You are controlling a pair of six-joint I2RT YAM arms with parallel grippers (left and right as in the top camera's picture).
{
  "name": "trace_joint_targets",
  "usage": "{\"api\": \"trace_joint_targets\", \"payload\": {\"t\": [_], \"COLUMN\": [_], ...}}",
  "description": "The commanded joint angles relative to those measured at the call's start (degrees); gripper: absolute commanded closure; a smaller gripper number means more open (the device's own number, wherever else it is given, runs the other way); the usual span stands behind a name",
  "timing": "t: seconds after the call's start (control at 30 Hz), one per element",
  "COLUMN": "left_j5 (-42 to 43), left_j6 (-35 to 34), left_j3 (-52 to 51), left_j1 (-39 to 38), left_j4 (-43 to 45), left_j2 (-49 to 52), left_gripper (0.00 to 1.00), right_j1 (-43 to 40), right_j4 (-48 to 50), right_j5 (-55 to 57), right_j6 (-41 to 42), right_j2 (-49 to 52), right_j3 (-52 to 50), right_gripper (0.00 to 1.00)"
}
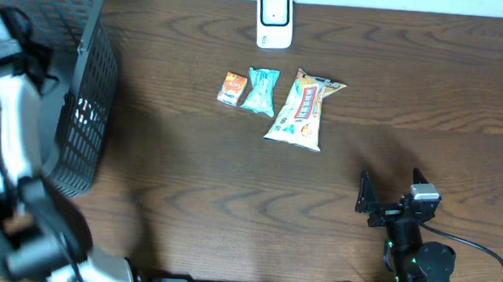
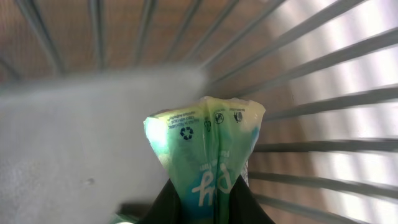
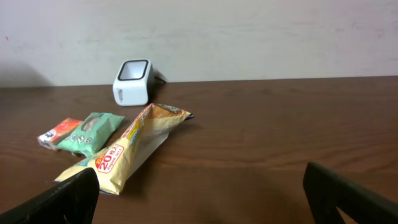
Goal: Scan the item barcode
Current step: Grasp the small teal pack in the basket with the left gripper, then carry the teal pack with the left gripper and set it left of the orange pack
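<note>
My left gripper [image 2: 205, 202] is down inside the wire basket [image 1: 87, 105] and shut on a green and yellow snack packet [image 2: 205, 143], which stands up between the black fingers. The basket's bars fill the left wrist view behind it. From overhead, the left arm [image 1: 11, 74] reaches into the basket and hides the gripper. The white barcode scanner [image 1: 275, 20] stands at the table's far edge, also visible as the scanner [image 3: 132, 81]. My right gripper [image 1: 391, 191] rests open at the near right, nothing between its fingers [image 3: 68, 199].
Three packets lie in front of the scanner: a small orange one [image 1: 231, 88], a teal one [image 1: 261, 91] and a long yellow one [image 1: 302, 109]. The basket occupies the far left. A cable [image 1: 481, 256] trails from the right arm's wrist.
</note>
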Motion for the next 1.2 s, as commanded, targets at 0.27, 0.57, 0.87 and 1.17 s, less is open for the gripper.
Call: {"api": "trace_joint_targets", "payload": {"t": [0.27,0.57,0.87,1.17], "left_j5": [23.6,20.5,12.4,12.3], "left_j6": [2.8,32.6,33.6,33.6], "left_j3": [0.5,0.3,0.3,0.3], "left_j1": [-9.3,-36.6,-44.4,-44.4], "left_j4": [-9.0,-11.0,-6.9,-8.6], "left_j2": [-27.9,-16.9,2.6,11.8], "left_gripper": [0.92,0.92,0.91,0.78], "right_j1": [-0.5,-0.5,-0.5,-0.5], "right_j4": [-0.2,-0.2,-0.2,-0.2], "right_j5": [0.2,0.2,0.2,0.2], "right_j6": [-0.9,-0.9,-0.9,-0.9], "right_j2": [-0.2,-0.2,-0.2,-0.2], "right_j3": [-0.1,-0.1,-0.1,-0.1], "right_gripper": [0.01,0.01,0.01,0.01]}}
